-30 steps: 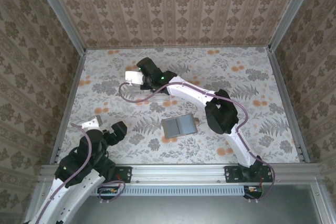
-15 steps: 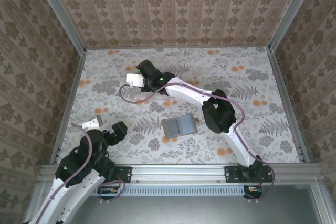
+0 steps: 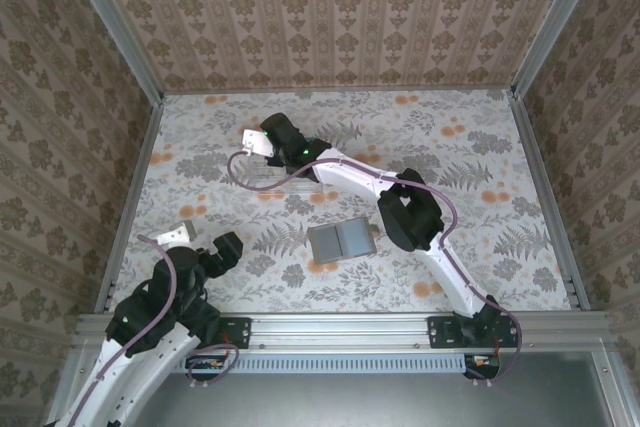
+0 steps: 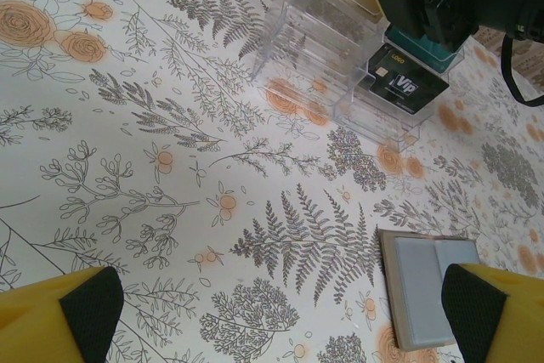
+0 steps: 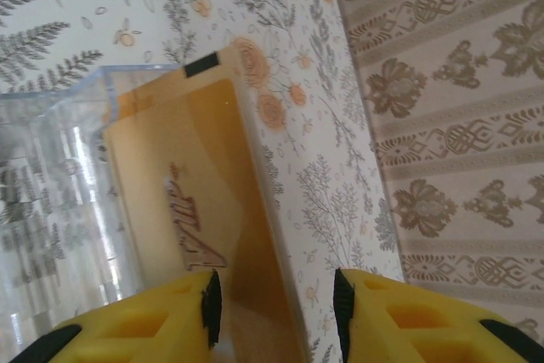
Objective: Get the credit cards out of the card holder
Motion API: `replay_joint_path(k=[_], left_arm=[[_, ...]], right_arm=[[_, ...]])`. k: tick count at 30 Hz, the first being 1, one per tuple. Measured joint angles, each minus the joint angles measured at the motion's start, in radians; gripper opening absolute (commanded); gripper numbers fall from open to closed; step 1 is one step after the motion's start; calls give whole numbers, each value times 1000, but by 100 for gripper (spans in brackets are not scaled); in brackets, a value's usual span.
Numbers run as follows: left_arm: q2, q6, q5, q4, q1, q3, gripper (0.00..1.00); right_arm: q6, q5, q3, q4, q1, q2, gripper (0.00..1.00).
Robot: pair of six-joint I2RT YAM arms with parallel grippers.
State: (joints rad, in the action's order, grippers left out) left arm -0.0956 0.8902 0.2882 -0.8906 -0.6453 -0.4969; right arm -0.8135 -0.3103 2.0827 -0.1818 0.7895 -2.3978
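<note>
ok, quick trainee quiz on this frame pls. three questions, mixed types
1. True or false: the wallet lies shut on the table.
2. Which card stands in the front slot of the clear stand, nearest the wallet? A) gold B) black C) teal
3. Which gripper is at the clear stand, and how do its fingers stand?

Key
1. False: it lies open, both grey inner panels facing up.
2. B, the black card.
3. The right gripper, fingers apart at the gold card.
</note>
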Motion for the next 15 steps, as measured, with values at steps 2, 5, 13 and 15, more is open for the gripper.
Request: replay_joint_path(k=[2, 5, 13, 15], left_arm=[[0, 0, 0, 1, 0, 0, 100], [0, 0, -4, 8, 0, 7, 100], [-21, -5, -50, 50, 0, 23, 100], [-46, -9, -71, 76, 0, 26, 100]], right_arm=[[24, -13, 0, 10, -4, 0, 48], [68, -24, -2, 16, -9, 2, 48], [232, -23, -237, 45, -13, 196, 50], [292, -23, -317, 54, -13, 280, 50]])
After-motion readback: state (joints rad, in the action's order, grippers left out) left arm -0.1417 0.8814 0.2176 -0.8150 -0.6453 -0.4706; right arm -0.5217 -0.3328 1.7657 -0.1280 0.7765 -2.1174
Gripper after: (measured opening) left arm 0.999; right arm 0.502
